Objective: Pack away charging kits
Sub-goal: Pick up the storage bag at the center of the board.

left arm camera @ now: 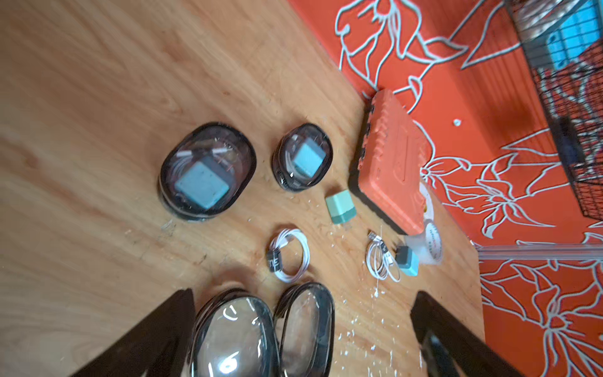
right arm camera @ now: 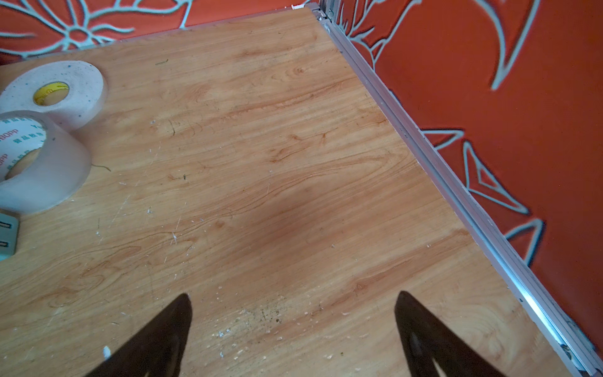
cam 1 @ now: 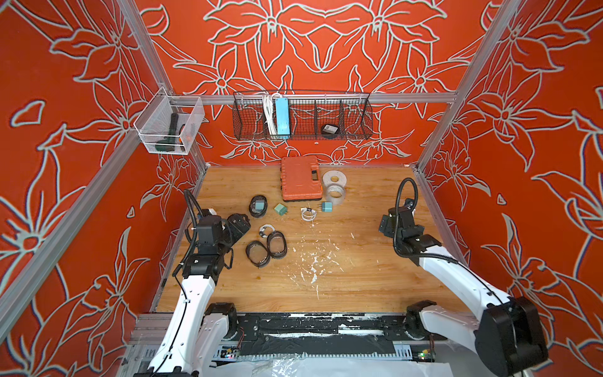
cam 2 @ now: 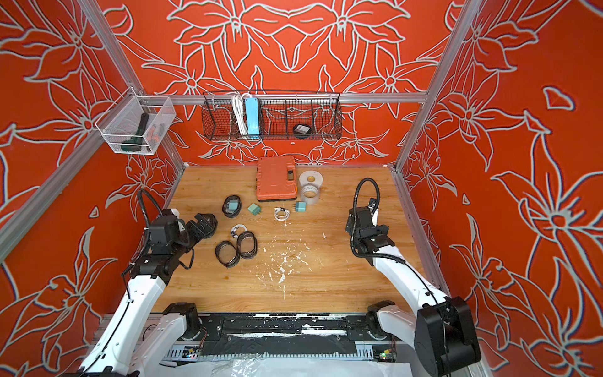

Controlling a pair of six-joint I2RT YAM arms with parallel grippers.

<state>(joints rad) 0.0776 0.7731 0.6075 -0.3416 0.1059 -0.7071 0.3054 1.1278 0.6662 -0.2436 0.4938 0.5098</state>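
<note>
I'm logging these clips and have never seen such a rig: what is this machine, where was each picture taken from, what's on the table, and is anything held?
This is a robot: a white left arm and right arm, tipped with the left fingers and right fingers. Two pictures look down from one overhead camera pair. The other two come from cameras on the wrists, looking past those fingers. On the wooden table lie two filled pouches, each showing a teal plug and cable inside. There are also two empty pouches, two loose teal plugs, two coiled white cables, an orange case and two tape rolls. Both pairs of fingers stand open, holding nothing.
</note>
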